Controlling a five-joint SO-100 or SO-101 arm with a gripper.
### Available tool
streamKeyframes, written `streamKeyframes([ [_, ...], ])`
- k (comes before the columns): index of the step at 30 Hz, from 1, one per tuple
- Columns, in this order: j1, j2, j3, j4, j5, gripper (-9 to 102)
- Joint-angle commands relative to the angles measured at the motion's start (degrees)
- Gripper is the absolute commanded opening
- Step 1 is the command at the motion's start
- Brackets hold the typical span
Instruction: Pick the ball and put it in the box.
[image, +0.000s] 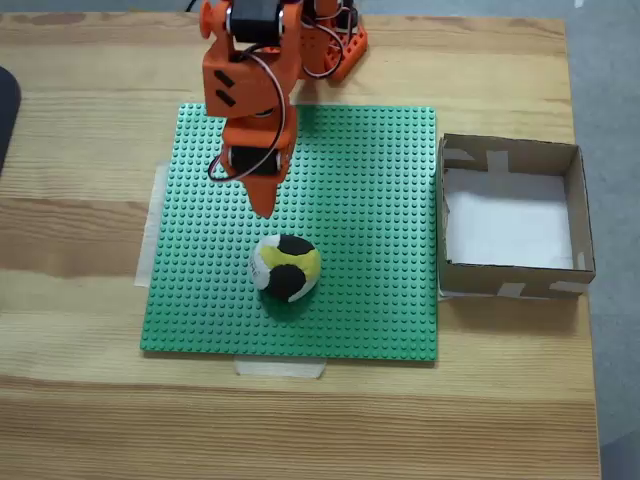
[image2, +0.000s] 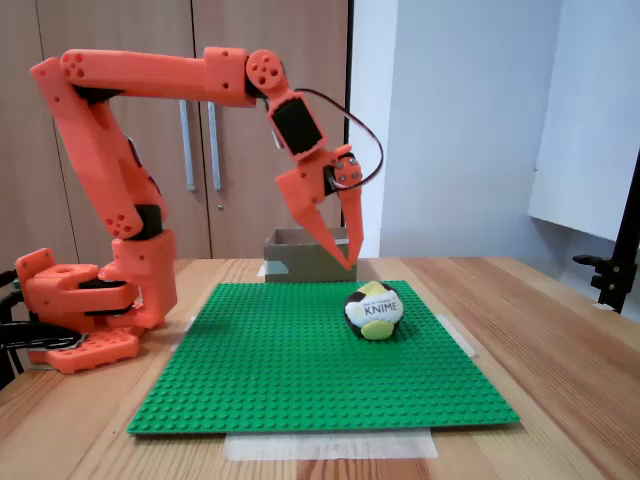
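In a fixed view from the side, the ball (image2: 374, 310) sits on the green studded mat (image2: 300, 365), toward its far right part. The gripper (image2: 344, 257) hangs just above and left of the ball, fingers shut together, holding nothing. The box (image: 515, 220) stands on the bench (image: 80, 250) just beside the mat's edge.

Behind my wooden bench (image2: 560, 330) stand brown cupboard doors (image2: 120, 130) with metal handles (image2: 186, 145); a pale wall (image2: 460, 120) is evenly lit, and grey floor (image: 605, 80) runs alongside.
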Motion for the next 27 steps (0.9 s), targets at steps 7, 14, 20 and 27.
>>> streamKeyframes([
  [7,0.53,-6.77,-11.78,5.01,-0.97,-1],
  [14,-0.26,-12.66,-17.93,9.58,-2.90,-1],
  [20,-0.44,-18.11,-24.43,12.22,-1.76,-1],
  [27,-1.23,-21.01,-28.74,13.36,-0.44,4],
])
